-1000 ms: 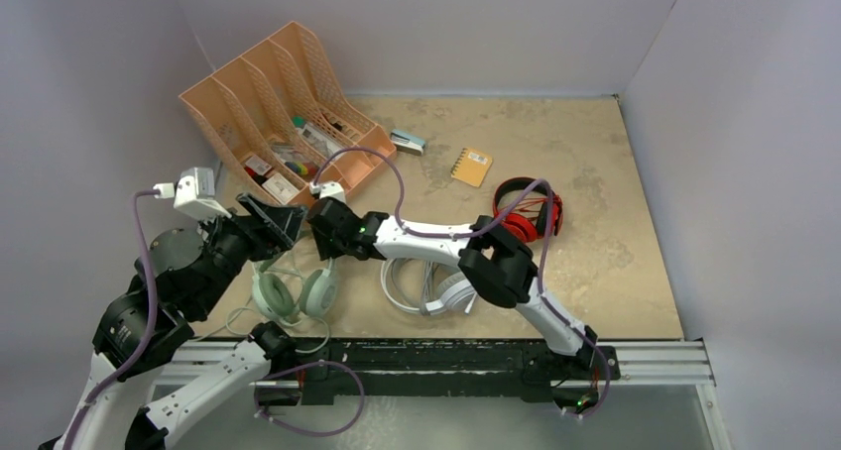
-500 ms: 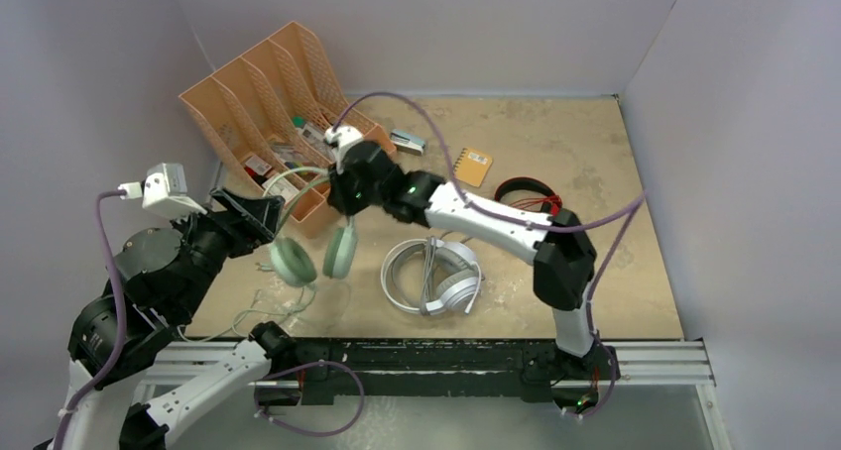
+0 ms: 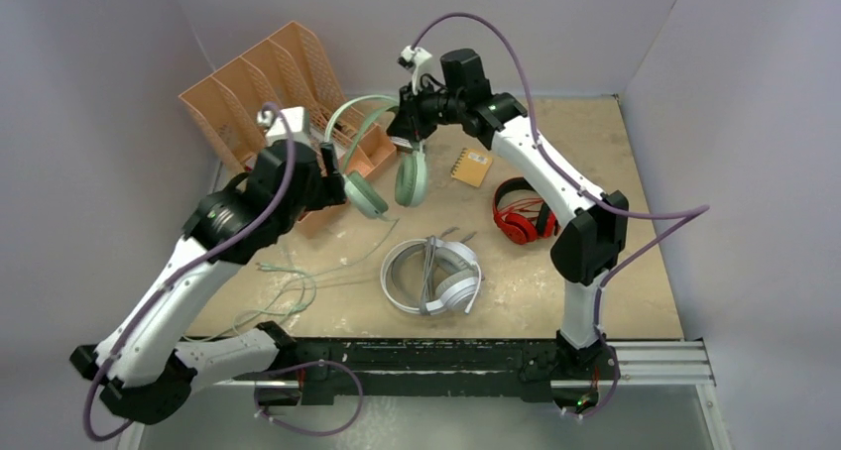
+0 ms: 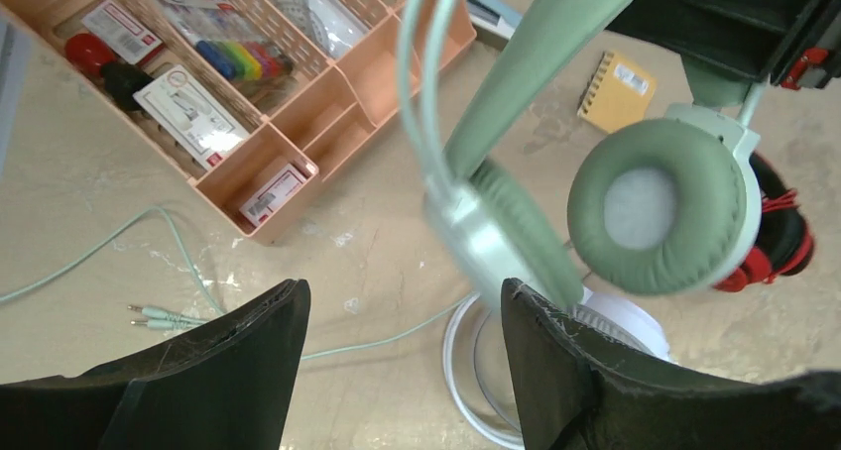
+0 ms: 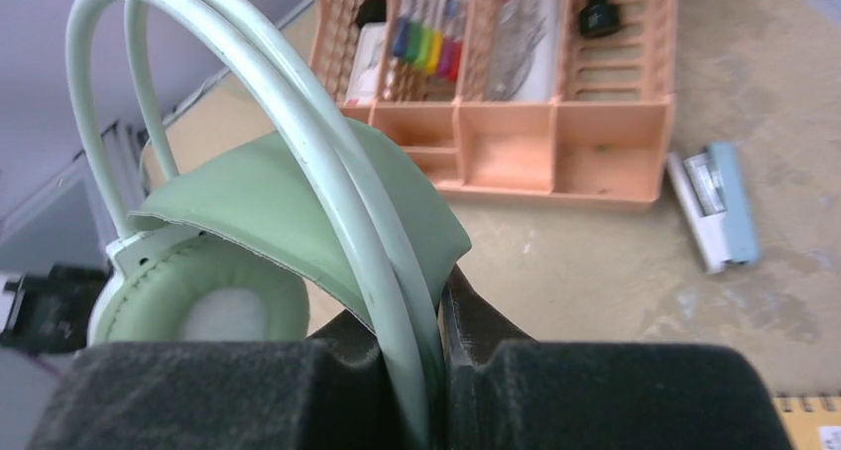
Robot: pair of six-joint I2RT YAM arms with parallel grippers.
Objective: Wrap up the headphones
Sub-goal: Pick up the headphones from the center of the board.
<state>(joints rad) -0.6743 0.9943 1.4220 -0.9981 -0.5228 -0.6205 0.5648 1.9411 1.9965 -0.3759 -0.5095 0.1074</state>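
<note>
The pale mint-green headphones (image 3: 411, 177) hang in the air above the back of the table. My right gripper (image 3: 405, 123) is shut on their thin headband (image 5: 298, 133), pinched between the jaws of the right gripper (image 5: 426, 311). Their cord (image 3: 288, 281) trails down to the table. My left gripper (image 3: 337, 177) stands open just by the nearer earcup (image 3: 364, 194). In the left wrist view the left gripper (image 4: 402, 291) holds nothing, and the other earcup (image 4: 660, 207) faces the camera. White headphones (image 3: 436, 277) and red and black headphones (image 3: 526, 212) lie on the table.
A peach desk organizer (image 3: 263, 83) with several small items stands at the back left, under the left arm. A yellow notebook (image 3: 471, 166) lies at the back, and a blue-grey stapler (image 5: 719, 207) is beside the organizer. The cord's plugs (image 4: 149, 316) rest on the table.
The right gripper shut on the mint-green headband and lifted the headphones off the table, up and toward the back. The left arm dipped a little and swung right toward the nearer earcup, still open.
</note>
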